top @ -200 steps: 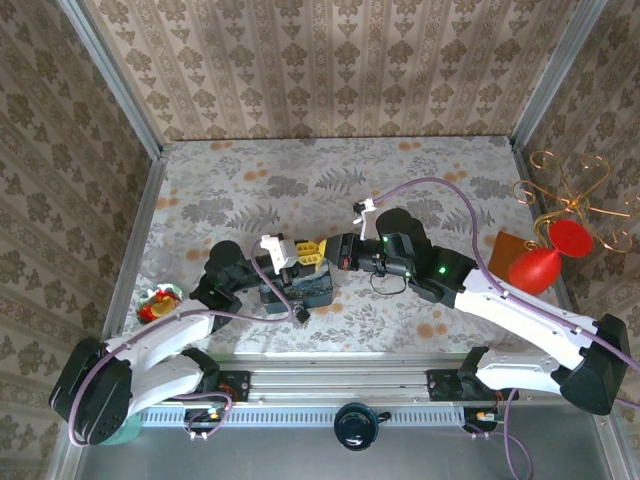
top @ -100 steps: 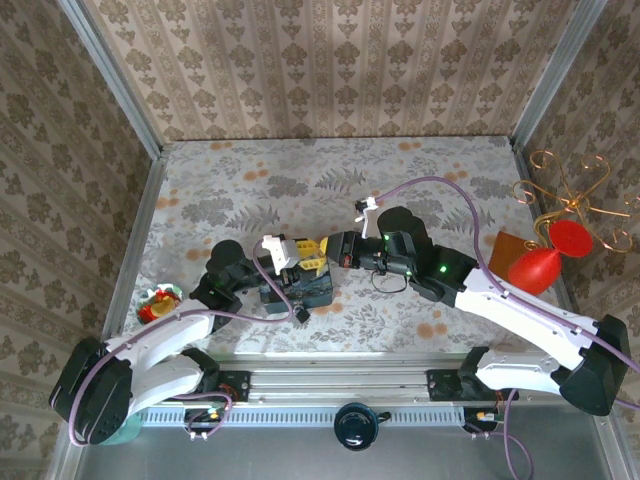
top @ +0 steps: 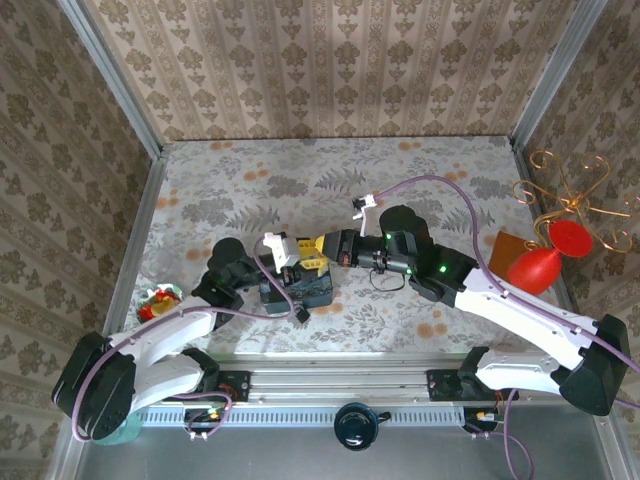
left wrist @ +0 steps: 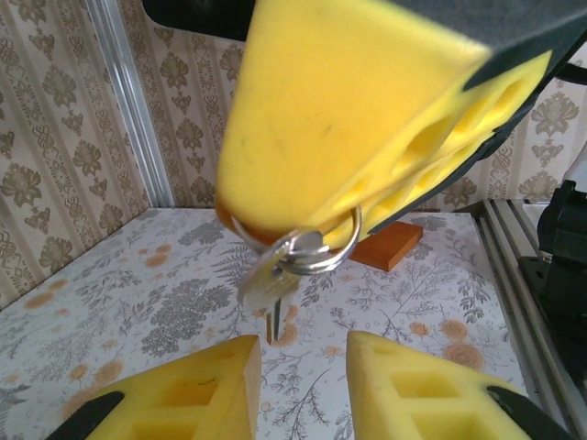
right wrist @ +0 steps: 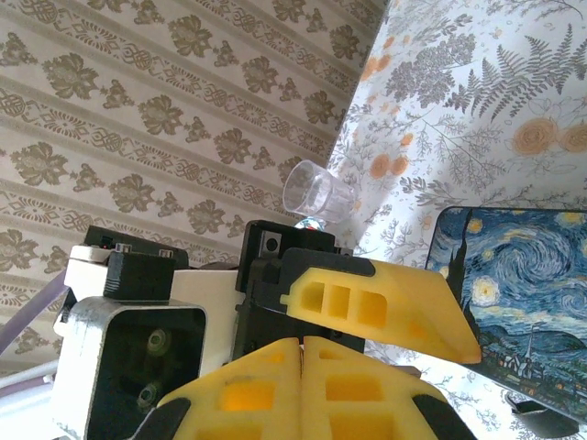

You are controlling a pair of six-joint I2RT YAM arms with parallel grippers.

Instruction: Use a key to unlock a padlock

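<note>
The 2 arms reach inward from their bases, and their grippers almost meet tip to tip. The left arm is folded at the elbow. The left gripper points right, and its fingers stand a little apart. The right arm is stretched longer. The right gripper points left, with its 2 fingers pressed flat together.

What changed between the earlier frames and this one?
The right gripper rose a little, carrying the key ring it pinches, with the key hanging from it. The left gripper barely shifted; its jaws stand open just below the key, gripping nothing. The blue tin stayed put.
</note>
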